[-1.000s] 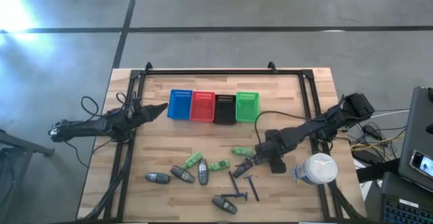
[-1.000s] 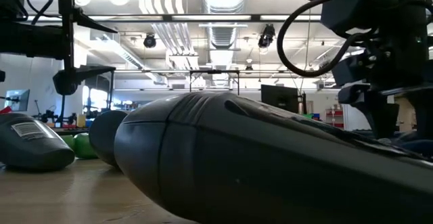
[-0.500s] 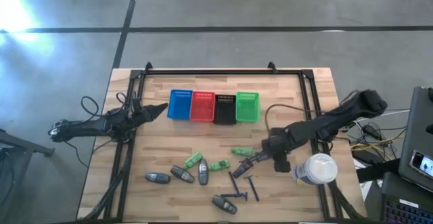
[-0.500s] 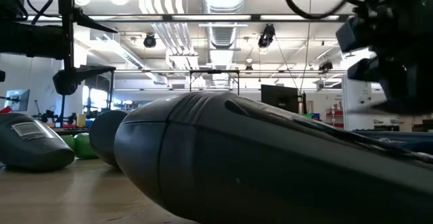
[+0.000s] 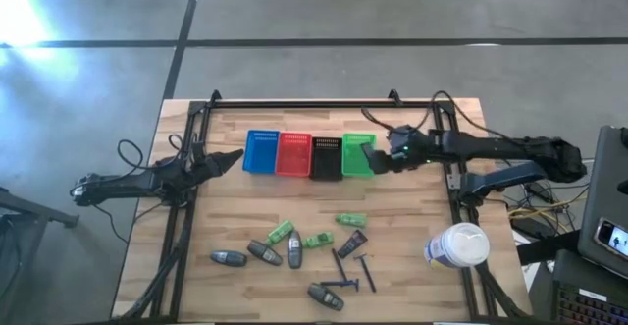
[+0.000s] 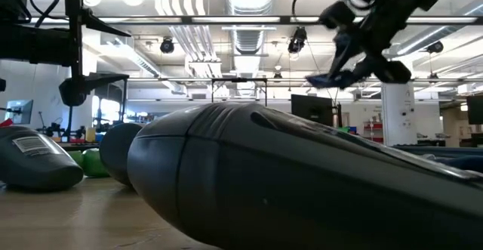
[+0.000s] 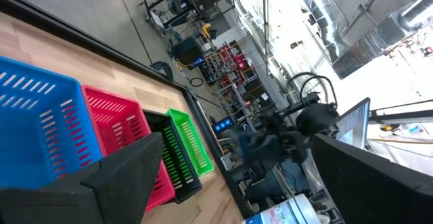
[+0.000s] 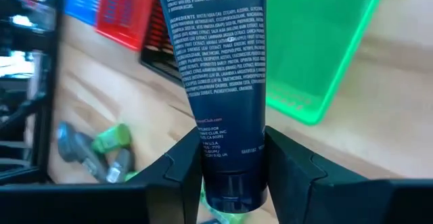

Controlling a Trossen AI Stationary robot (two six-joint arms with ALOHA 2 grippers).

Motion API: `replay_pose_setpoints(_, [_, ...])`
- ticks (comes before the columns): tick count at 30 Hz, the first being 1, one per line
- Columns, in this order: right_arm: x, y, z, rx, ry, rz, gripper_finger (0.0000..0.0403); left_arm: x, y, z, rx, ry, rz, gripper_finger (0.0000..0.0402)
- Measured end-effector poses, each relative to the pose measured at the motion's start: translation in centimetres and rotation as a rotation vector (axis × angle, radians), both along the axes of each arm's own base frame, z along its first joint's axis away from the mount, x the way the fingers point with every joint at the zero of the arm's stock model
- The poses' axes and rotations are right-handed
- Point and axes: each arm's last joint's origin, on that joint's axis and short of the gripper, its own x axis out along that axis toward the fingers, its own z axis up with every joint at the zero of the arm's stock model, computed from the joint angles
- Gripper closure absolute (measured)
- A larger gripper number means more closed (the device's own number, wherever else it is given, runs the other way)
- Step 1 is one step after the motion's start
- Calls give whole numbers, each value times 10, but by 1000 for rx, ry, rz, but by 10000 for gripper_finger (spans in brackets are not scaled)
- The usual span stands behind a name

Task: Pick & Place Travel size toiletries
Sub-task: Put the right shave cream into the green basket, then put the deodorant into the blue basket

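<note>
Gripping a dark-blue printed plastic tube [image 8: 222, 95], the right gripper [image 5: 374, 158] hovers beside the green mesh basket [image 5: 357, 154]; left gripper [image 5: 232, 156] waits by the blue basket [image 5: 261, 152], fingers apart.

The right arm reaches in from the table's right side, stretched toward the far middle, its gripper [image 5: 378, 157] clamped with its 2 fingers [image 8: 291, 166] on a dark tube [image 8: 218, 82]. The left arm lies low at the table's left edge, its gripper [image 5: 234, 155] idle.

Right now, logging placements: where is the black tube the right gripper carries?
In the high view, the black tube sits in the right gripper, above the green basket.
</note>
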Motion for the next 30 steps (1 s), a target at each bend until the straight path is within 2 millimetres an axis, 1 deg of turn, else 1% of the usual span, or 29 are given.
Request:
replay_pose_setpoints(4, [16, -3, -19, 49, 52, -17, 275, 0, 0, 0, 0, 0, 0, 19])
replay_pose_setpoints(7, [29, -9, -20, 15, 1, -94, 266, 0, 0, 0, 0, 0, 0, 19])
replay_pose_setpoints(11, [34, -19, -23, 6, 12, -185, 265, 0, 0, 0, 0, 0, 0, 19])
replay_pose_setpoints(15, [37, -22, -33, 55, 45, -192, 267, 0, 0, 0, 0, 0, 0, 19])
replay_pose_setpoints(19, [41, -23, -42, 67, 83, -193, 245, 0, 0, 0, 0, 0, 0, 19])
replay_pose_setpoints(23, [45, -25, -40, 41, 83, -183, 208, 0, 0, 0, 0, 0, 0, 19])
replay_pose_setpoints(30, [46, -28, -22, -91, 69, -151, 149, 0, 0, 1, -58, -45, 7, 19])
